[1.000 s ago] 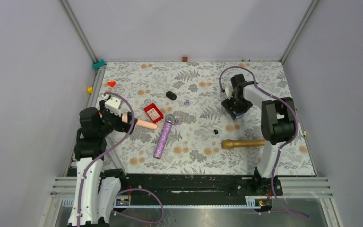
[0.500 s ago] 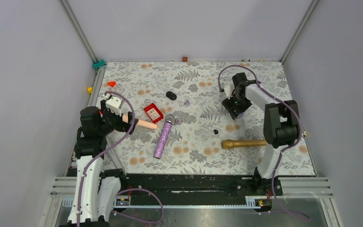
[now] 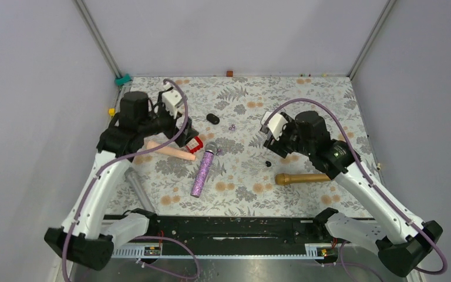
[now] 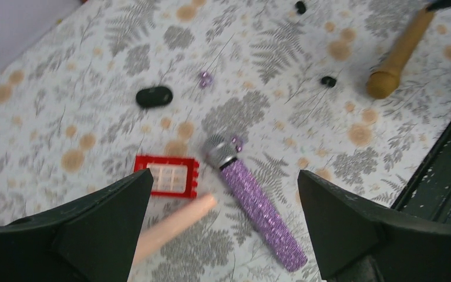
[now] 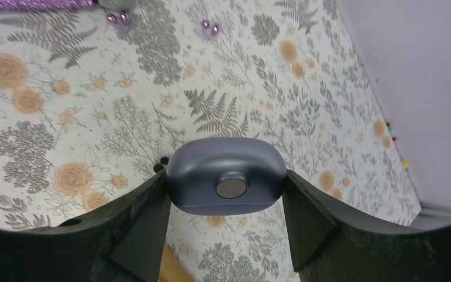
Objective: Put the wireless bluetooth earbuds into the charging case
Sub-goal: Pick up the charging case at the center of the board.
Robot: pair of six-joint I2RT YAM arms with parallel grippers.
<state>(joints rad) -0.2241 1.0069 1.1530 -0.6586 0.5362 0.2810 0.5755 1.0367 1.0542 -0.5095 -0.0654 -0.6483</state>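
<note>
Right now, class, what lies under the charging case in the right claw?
Floral table cover shows below the charging case, and a small black piece, perhaps an earbud, peeks out at its left edge. Whatever lies directly beneath the case is covered.

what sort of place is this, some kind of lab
Probably a robot lab cell. A left arm and right arm are bolted to a rail at the edge of a floral table, plain grey panels wall it in, the right claw grips a dark case, and props lie scattered: microphones, a red block.

Purple microphone (image 3: pixel 202 172), gold microphone (image 3: pixel 300 177), red block (image 4: pixel 167 176).
</note>
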